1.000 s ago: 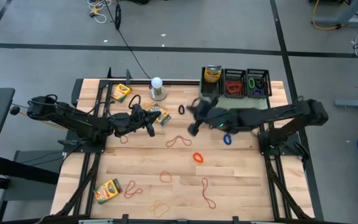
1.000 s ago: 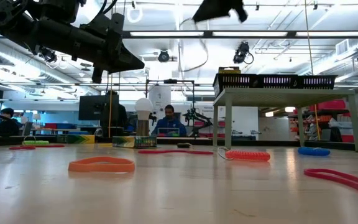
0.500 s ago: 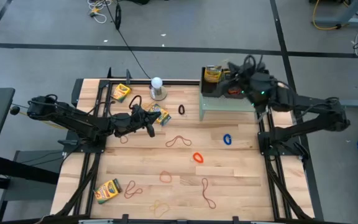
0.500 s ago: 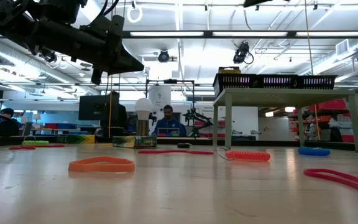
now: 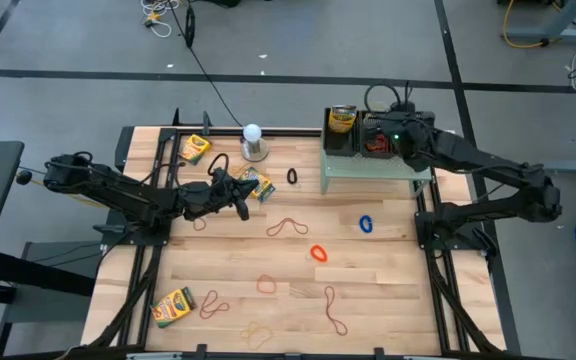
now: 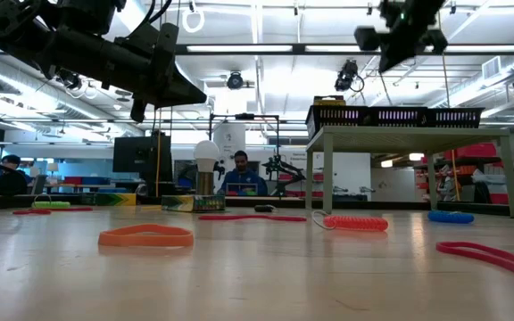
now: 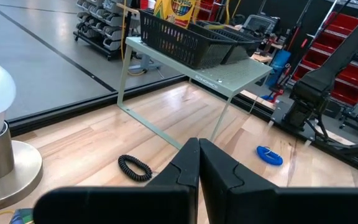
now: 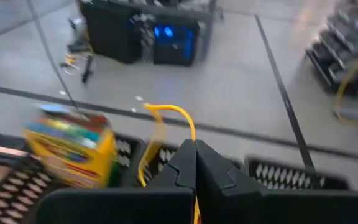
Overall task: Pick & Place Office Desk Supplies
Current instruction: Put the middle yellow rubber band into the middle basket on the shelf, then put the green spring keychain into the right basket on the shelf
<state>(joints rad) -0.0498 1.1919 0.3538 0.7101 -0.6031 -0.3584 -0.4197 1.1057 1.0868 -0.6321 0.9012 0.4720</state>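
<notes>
Yellow band (image 8: 166, 134) blurred, right pincer (image 8: 195, 163) pinching it

From above we see the right gripper (image 5: 376, 133) over the row of small black mesh baskets (image 5: 413, 131) on the pale green mesh riser (image 5: 368, 166). Our left gripper (image 5: 242, 203) hangs beside a yellow-and-green crayon box (image 5: 261, 187). Thin rubber-band loops lie scattered on the wooden worktop (image 5: 388, 290): an orange one (image 5: 319, 253), a red one (image 5: 366, 223).
</notes>
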